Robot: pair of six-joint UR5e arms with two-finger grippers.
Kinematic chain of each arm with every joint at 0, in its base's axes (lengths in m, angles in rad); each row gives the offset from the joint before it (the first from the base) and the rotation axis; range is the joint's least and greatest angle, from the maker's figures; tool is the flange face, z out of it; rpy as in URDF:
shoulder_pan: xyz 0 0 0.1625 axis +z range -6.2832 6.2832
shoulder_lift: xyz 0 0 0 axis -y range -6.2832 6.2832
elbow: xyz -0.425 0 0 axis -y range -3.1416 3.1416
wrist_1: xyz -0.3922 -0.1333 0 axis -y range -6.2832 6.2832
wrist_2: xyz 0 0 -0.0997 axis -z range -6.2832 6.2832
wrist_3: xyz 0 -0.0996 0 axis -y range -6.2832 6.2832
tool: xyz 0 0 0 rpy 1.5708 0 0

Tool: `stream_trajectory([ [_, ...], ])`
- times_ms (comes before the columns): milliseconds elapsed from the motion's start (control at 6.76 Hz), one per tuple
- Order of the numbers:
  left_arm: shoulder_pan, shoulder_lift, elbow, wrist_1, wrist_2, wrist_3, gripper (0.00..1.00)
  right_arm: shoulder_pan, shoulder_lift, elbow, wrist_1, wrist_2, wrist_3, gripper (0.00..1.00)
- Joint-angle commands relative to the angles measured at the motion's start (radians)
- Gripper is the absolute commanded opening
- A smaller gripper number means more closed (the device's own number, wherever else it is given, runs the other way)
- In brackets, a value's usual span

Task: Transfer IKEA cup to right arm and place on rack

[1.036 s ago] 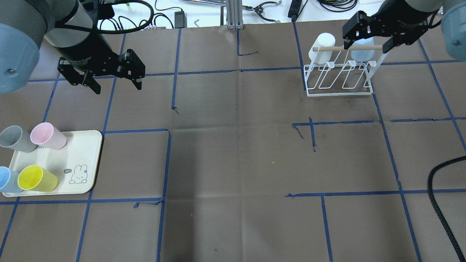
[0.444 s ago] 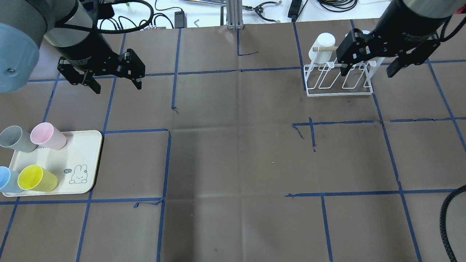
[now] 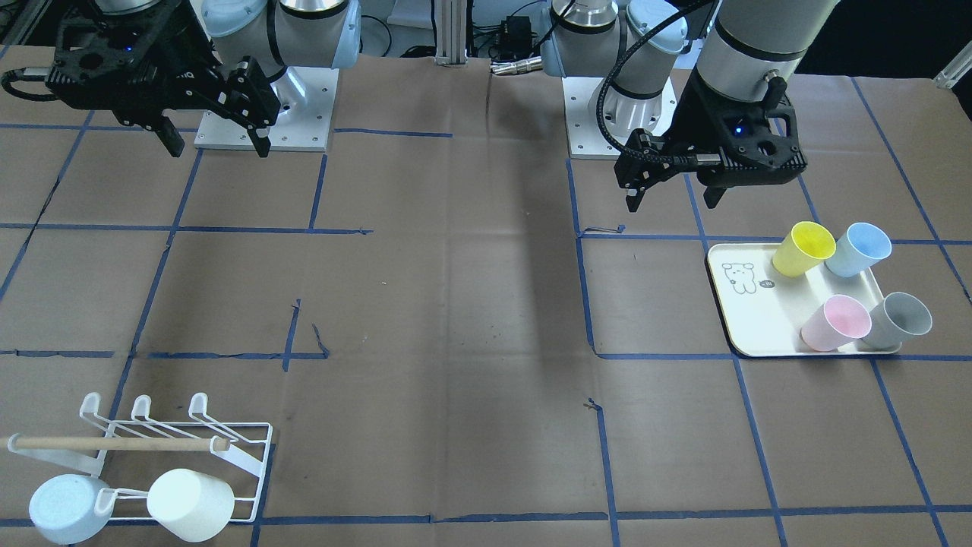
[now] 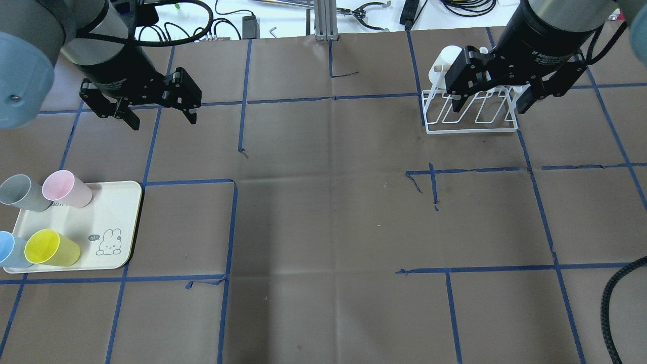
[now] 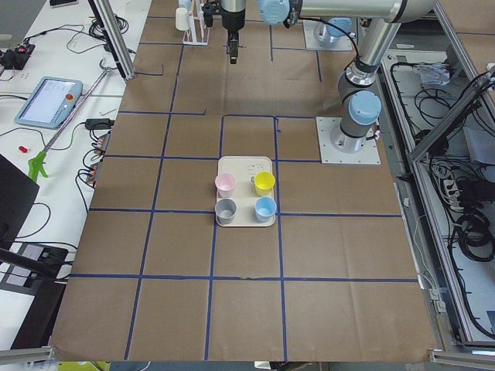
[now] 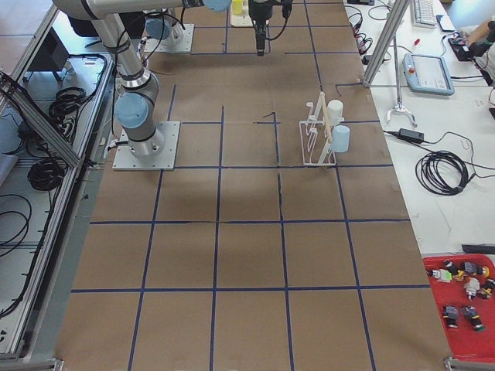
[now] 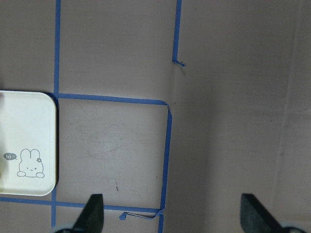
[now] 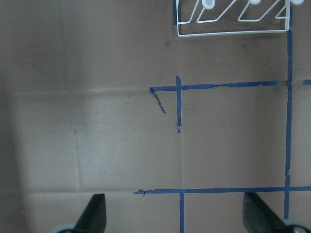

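Brown paper crossed by blue tape lines covers the counter. Above it the right gripper (image 4: 489, 107) hangs high and points straight down, its black fingers spread wide with nothing between them. Its wrist view shows paper below and the rack's base wire at the top. Its arm drops steeply from the robot's right.

The left gripper (image 4: 164, 123) also points down, spread and holding nothing, with a tray corner in its wrist view.

The rack (image 4: 471, 132), thin white wire with a pale wooden dowel (image 3: 114, 444), stands close to the counter's edge across from the robot. A white cup (image 3: 190, 504) and a pale blue cup (image 3: 64, 507) hang on its prongs on the outer side.

The cream tray (image 4: 119, 202) lies well in from the edges on the robot's left. On it stand four smooth tapered cups, mouths up: yellow (image 4: 50, 247), blue (image 4: 10, 250), pink (image 4: 65, 188) and grey (image 4: 22, 193). A wide stretch of paper separates tray and rack.
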Motion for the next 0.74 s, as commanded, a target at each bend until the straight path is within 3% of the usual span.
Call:
stream_trajectory([
  [0, -0.001, 0.000, 0.000, 0.000, 0.000, 0.000, 1.00, 0.046, 0.012, 0.007, -0.012, -0.013, 0.074, 1.00],
  [592, -0.001, -0.001, 0.003, 0.000, 0.000, 0.000, 1.00, 0.055, 0.026, 0.012, -0.024, -0.015, 0.083, 1.00],
])
